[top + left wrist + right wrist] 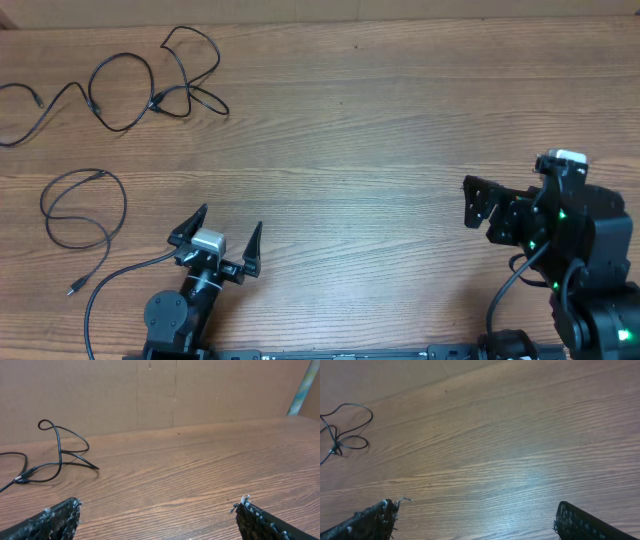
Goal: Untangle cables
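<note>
Black fingers of the left gripper (229,218) are found spread to full width with nothing between them; in the left wrist view only wood grain is seen in the gap. The right gripper (469,203) is likewise found spread wide and empty, over the right side of the table (380,120). No cord is touched by either.

The cables (150,95) are located at the far left of the table, well apart from the right gripper and nearer the left one. Two lots are distinguished. In the upper group (120,90), loops are crossed over one another near a small plug junction (157,100). A single loop (85,205) lies apart from that group, near the left gripper.

The cords are judged thin, light and limp, with a smooth sheath. They are expected to drag and follow when pulled, not to lift cleanly. A raised loop (47,424), seen standing off the wood in the left wrist view, is judged the easiest purchase. A hold on a free run just beside the crossing is recommended, with the neighbouring cord pinned by the second gripper.
</note>
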Robot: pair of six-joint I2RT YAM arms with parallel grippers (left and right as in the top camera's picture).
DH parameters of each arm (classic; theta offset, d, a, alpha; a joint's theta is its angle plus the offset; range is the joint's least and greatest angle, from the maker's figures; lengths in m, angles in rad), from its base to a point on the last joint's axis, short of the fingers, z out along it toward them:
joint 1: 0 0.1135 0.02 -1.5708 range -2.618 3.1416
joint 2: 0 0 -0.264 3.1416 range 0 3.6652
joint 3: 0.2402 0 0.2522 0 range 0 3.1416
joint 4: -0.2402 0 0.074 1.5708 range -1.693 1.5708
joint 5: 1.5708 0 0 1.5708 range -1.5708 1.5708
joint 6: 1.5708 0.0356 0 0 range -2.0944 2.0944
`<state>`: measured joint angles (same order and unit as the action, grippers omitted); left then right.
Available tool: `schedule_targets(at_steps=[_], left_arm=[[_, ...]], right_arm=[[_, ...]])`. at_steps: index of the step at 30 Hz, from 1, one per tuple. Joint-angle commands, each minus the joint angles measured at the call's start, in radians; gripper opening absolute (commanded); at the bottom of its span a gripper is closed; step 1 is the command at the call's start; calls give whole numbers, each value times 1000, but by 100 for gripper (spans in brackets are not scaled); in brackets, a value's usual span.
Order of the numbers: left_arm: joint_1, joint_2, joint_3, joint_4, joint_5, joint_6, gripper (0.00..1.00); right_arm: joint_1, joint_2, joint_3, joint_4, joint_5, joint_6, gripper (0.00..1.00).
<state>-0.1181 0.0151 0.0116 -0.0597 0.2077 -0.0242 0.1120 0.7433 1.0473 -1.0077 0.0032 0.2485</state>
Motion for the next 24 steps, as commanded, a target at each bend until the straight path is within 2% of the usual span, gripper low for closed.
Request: schedule_targets(at_steps=[1, 24], left_arm=[[2, -11, -7, 1, -8, -13, 100], [2, -11, -7, 1, -8, -13, 100]], right_arm=[[-4, -2, 19, 2, 15, -42, 100], [-4, -2, 19, 6, 126, -102, 100]])
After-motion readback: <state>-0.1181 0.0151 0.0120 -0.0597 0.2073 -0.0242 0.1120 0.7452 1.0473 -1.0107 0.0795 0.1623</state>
